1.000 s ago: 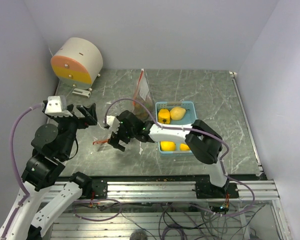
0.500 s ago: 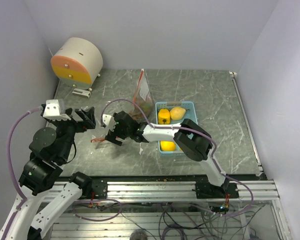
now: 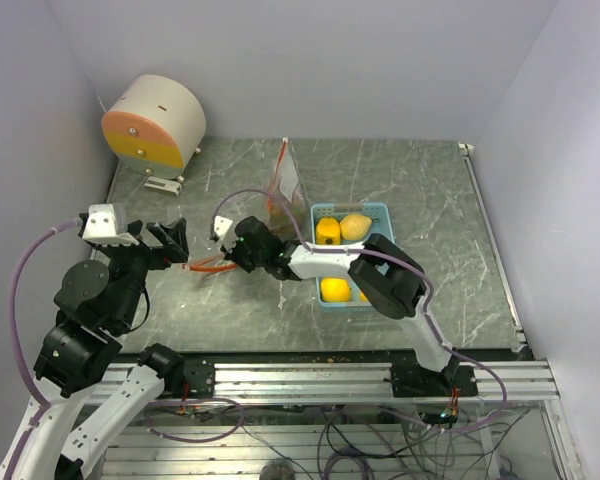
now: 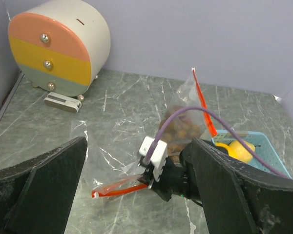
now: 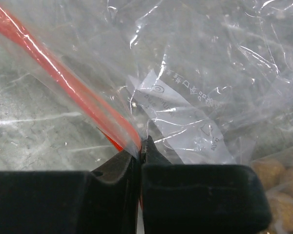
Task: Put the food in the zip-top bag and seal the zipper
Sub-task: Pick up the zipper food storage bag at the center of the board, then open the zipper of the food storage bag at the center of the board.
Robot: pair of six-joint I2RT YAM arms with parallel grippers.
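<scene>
The clear zip-top bag [image 3: 283,188] with a red zipper [image 3: 202,266] lies stretched across the table, a second bag standing behind it. Brown balls [image 4: 181,133] sit inside the standing bag. My right gripper [image 3: 232,259] is shut on the zipper edge; in the right wrist view the jaws [image 5: 140,152] pinch the red strip [image 5: 83,100] and the plastic. My left gripper [image 3: 170,240] hangs open just left of the zipper's free end, its fingers [image 4: 41,178] wide apart with nothing between them. Yellow and orange fruits [image 3: 354,225] lie in the light blue tray [image 3: 352,207].
A round cream drawer box with orange and yellow fronts [image 3: 155,122] stands at the back left, a small white piece [image 3: 160,184] in front of it. Walls close in on three sides. The tray sits right of the bag, under the right arm.
My right gripper moved down onto the red zipper and shut on it. The left arm drifted slightly toward the front, still open.
</scene>
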